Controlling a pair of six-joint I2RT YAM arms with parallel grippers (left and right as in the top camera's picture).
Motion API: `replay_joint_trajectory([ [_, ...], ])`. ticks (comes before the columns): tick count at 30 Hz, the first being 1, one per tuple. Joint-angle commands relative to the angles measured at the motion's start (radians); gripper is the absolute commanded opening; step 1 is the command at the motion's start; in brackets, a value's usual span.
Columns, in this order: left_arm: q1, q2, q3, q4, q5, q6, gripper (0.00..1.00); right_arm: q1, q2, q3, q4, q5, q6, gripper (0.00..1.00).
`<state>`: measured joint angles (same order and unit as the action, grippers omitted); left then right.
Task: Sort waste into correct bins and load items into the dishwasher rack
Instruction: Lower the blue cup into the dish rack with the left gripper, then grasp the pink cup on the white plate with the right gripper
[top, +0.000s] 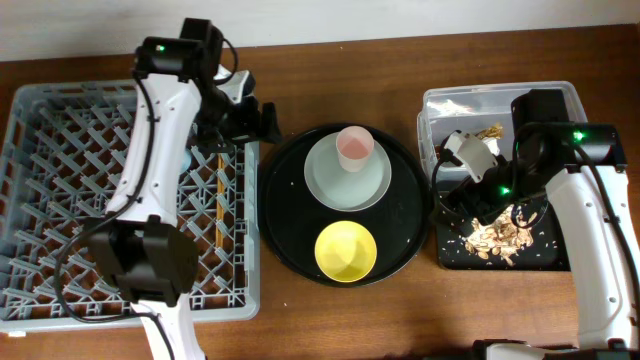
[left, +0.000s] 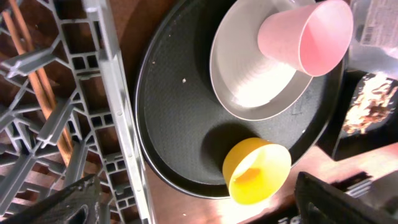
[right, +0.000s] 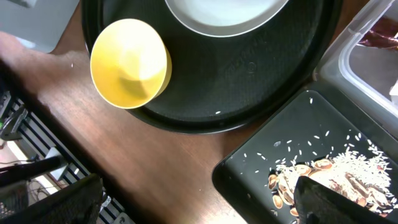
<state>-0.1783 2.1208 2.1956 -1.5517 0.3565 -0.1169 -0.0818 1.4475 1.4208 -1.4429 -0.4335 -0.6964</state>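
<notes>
The left hand (top: 255, 120) is held just left of the round tray (top: 290, 235), over the near edge of the rack (top: 60, 200). Its fingers are spread wide and nothing is held between them. The right hand (top: 452, 200) is held just right of the round tray, at the edge of the black bin (top: 450, 255). It is likewise opened wide and empty.

On the round tray the plate (top: 325, 185) lies toward the back. The pink cup (top: 355, 148) stands mouth up on it, and the bowl (top: 346, 250) sits toward the front. The chopsticks (top: 218, 195) are seen in the rack, left of the round tray. Scraps (top: 495, 238) are heaped in the black bin, right of the round tray, and the clear tub (top: 440, 110) is set behind that bin.

The cup is judged the next item to be loaded, by the right hand. It is best pinched across its wall near the rim and lifted straight up, so that the plate beneath is not dragged. The round tray's raised lip should be cleared before the cup is turned mouth down over free pegs.

A printed label (left: 373, 25) is seen at the tub in the left wrist view, and faint raised marks are seen on the round tray's floor in the right wrist view. Neither can be read, and no brand is made out.
</notes>
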Motion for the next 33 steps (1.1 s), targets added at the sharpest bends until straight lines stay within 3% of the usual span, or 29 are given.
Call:
replay_joint_trajectory([
  [1, 0.002, 0.003, 0.014, -0.006, -0.058, 0.016, 0.99, -0.004, 0.001, -0.003, 0.099, -0.005, -0.034, 0.99],
  [6, 0.061, -0.024, 0.016, -0.006, -0.057, 0.016, 0.99, -0.004, 0.001, -0.003, 0.281, -0.031, -0.028, 0.99],
  [8, 0.100, -0.052, 0.016, -0.007, -0.058, 0.017, 0.99, -0.003, 0.001, -0.003, 0.364, -0.225, 0.016, 0.99],
  [13, 0.153, -0.064, 0.016, -0.027, -0.151, 0.017, 0.99, -0.003, 0.001, -0.004, 0.372, -0.661, 0.144, 0.99],
  [16, 0.186, -0.064, 0.016, -0.043, -0.208, 0.016, 0.99, 0.013, 0.009, -0.004, 0.403, -0.735, 0.195, 0.99],
  [18, 0.207, -0.064, 0.016, -0.042, -0.208, 0.016, 0.99, 0.059, 0.011, -0.004, 0.435, -0.559, 0.367, 0.99],
  [21, 0.237, -0.064, 0.016, -0.032, -0.208, -0.021, 0.99, 0.218, 0.014, -0.004, 0.497, -0.068, 0.651, 0.99],
  [24, 0.250, -0.064, 0.016, -0.032, -0.208, -0.040, 0.99, 0.407, 0.014, -0.004, 0.550, 0.191, 0.668, 0.99],
  [28, 0.249, -0.064, 0.016, -0.032, -0.208, -0.040, 0.99, 0.571, 0.014, -0.004, 0.665, 0.200, 0.685, 0.99],
  [29, 0.249, -0.064, 0.016, -0.032, -0.208, -0.040, 0.99, 0.599, 0.018, -0.004, 0.701, 0.226, 0.716, 0.94],
  [32, 0.249, -0.064, 0.016, -0.032, -0.208, -0.040, 0.99, 0.642, 0.043, -0.004, 0.722, 0.463, 0.797, 0.50],
  [33, 0.249, -0.064, 0.016, -0.032, -0.208, -0.040, 0.99, 0.649, 0.061, -0.006, 0.721, 0.565, 0.848, 0.49],
])
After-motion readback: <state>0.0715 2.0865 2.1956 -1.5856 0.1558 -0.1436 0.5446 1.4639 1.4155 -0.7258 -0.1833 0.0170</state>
